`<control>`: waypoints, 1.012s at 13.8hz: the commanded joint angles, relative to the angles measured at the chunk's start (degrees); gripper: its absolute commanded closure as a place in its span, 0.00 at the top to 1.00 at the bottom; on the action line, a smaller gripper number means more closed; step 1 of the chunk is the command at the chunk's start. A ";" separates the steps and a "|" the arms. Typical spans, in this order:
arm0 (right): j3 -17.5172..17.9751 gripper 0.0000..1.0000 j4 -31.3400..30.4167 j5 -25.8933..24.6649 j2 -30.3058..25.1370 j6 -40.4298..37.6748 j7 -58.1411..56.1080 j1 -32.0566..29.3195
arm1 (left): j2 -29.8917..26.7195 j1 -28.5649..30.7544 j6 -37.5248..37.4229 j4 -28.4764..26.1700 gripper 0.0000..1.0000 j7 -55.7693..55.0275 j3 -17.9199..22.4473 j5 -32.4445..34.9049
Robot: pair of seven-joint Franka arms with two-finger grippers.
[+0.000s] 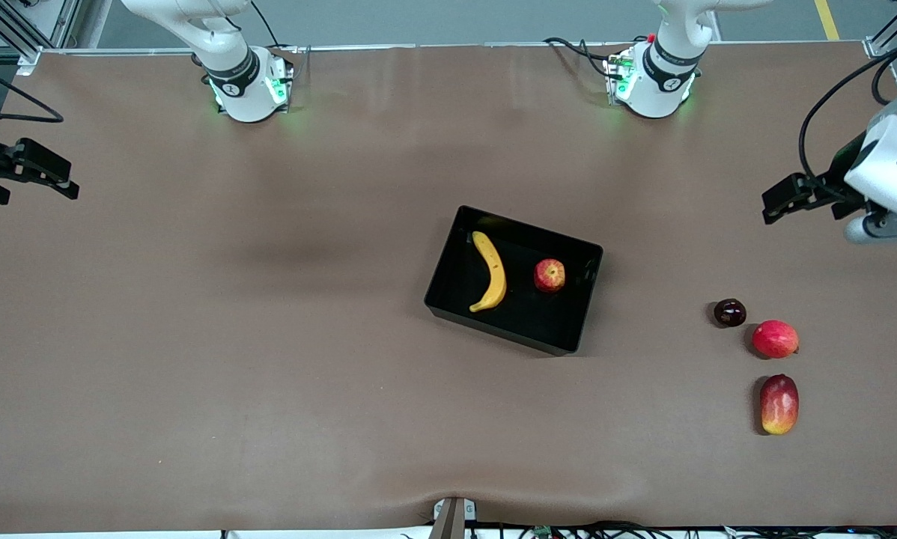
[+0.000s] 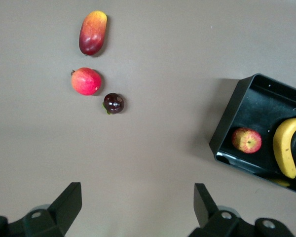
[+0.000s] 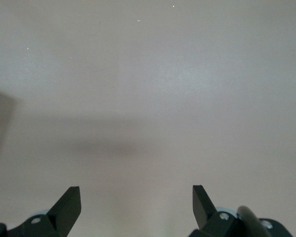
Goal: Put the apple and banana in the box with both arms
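Fruit sits inside the box (image 1: pixel 448 258), a black open-top bin lying slightly askew near the middle of the brown counter (image 1: pixel 269 374). Within the box, the banana (image 1: pixel 491 271) lies along the wall at the right arm's end, its curved yellow length running from the wall farther from the front camera toward the nearer one, while the apple (image 1: pixel 549 275) rests on the box floor toward the left arm's end, apart from the banana and clear of the walls. The left wrist view shows the same pairing, the apple (image 2: pixel 246 140) beside the banana (image 2: pixel 287 147) inside the box (image 2: pixel 232 116). Well away from the box, toward the left arm's end of the counter, three other fruits lie in a loose row: a dark round fruit (image 1: pixel 729 312), then a smooth red-pink round fruit (image 1: pixel 775 338) nearer to the front camera than it, then an elongated red-and-yellow fruit (image 1: pixel 779 403) nearest of the three. The left claw (image 1: pixel 782 201) hangs in the air over bare counter, farther toward the left arm's end than the box, its fingers (image 2: pixel 69 200) spread wide apart with nothing between them. The right claw (image 1: pixel 40 172) hangs over bare counter at the right arm's end, well away from the box, its fingers (image 3: pixel 69 202) likewise spread apart and holding nothing.
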 commanded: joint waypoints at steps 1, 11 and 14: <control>0.23 1.00 1.01 -0.16 0.49 -0.30 -0.64 -0.57 | -3.35 -0.57 0.31 -3.23 1.00 1.02 0.49 -0.91; 0.23 1.00 0.92 -0.16 0.49 -0.47 -0.64 -0.75 | -7.22 -0.57 0.48 -6.83 1.00 2.78 0.14 -1.97; 0.23 1.00 0.92 -0.16 0.49 -0.47 -0.56 -0.40 | -6.61 -0.57 0.48 -5.52 1.00 2.78 0.14 -1.97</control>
